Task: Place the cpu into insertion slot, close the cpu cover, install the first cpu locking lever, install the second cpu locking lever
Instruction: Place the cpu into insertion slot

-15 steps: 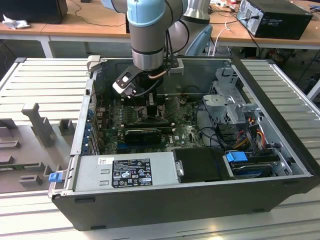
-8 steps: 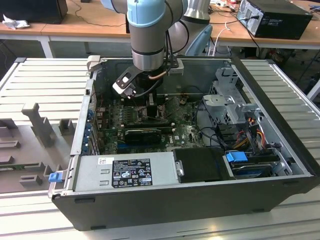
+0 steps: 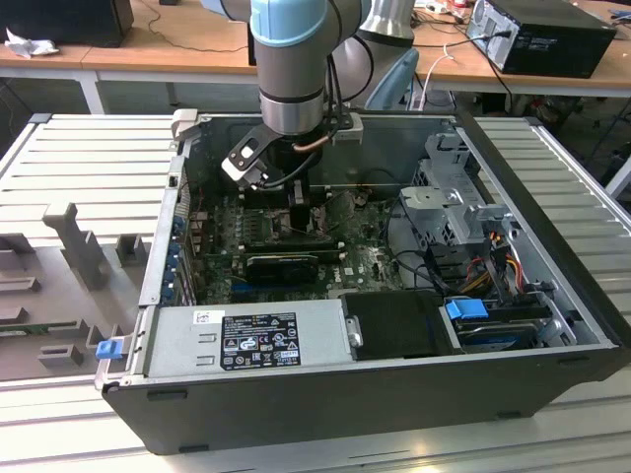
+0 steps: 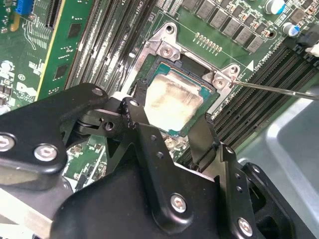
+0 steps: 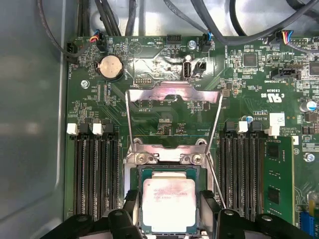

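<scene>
While cpu [image 5: 168,204] sits in insertion slot [image 5: 169,170] | claw [image 5: 170,199] slightly released, straddling it | cpu cover [image 5: 172,93] raised

The cpu [image 5: 169,203] had a pale, dull metal face clouded by a smeary film, while the cpu cover [image 5: 172,94] was bare bright steel with a soft sheen, and the motherboard [image 5: 149,55] around them wore a glossy green lacquer. The gripper [image 4: 167,122] was smooth matt black, studded with bright round metal screws. In the exterior view the computer case [image 3: 394,414] looked like dark, matt painted metal, its power supply [image 3: 320,335] plain grey sheet metal, and the table [image 3: 89,158] beneath was ribbed pale metal.
</scene>
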Controlling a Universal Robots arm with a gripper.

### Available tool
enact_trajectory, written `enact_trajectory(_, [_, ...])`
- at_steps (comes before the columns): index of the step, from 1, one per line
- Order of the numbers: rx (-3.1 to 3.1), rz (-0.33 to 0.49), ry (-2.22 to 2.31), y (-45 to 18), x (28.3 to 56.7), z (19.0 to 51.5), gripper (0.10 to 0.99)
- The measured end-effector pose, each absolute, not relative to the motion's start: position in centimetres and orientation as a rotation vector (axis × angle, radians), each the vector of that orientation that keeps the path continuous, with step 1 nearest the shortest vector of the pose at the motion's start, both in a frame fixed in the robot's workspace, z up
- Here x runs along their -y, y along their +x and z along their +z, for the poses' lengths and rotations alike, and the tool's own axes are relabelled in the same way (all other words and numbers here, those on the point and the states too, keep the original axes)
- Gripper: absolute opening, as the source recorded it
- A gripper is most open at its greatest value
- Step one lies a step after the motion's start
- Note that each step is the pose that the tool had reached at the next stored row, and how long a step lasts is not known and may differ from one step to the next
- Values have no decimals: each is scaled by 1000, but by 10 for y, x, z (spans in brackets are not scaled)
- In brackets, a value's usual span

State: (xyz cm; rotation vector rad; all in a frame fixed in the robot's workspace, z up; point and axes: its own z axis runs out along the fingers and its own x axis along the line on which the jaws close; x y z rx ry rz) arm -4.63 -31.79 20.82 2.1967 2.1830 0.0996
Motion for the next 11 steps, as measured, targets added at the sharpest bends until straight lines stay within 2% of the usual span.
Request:
enact_trajectory(2, [-2183, 98, 2197, -46, 318, 210, 459])
enact_trajectory(3, [-2183, 98, 2196, -46, 318, 211, 459])
enact_trajectory(4, [-2183, 97, 2196, -46, 318, 211, 337])
enact_trajectory(5, [-2183, 97, 2196, -46, 318, 212, 278])
enact_trajectory(6, [-2182, 96, 2196, -46, 318, 212, 278])
enact_trajectory(7, [-2182, 95, 2195, -46, 318, 213, 157])
enact_trajectory(8, [-2181, 94, 2195, -46, 318, 214, 106])
enact_trajectory(11, [-2181, 94, 2195, -46, 318, 215, 106])
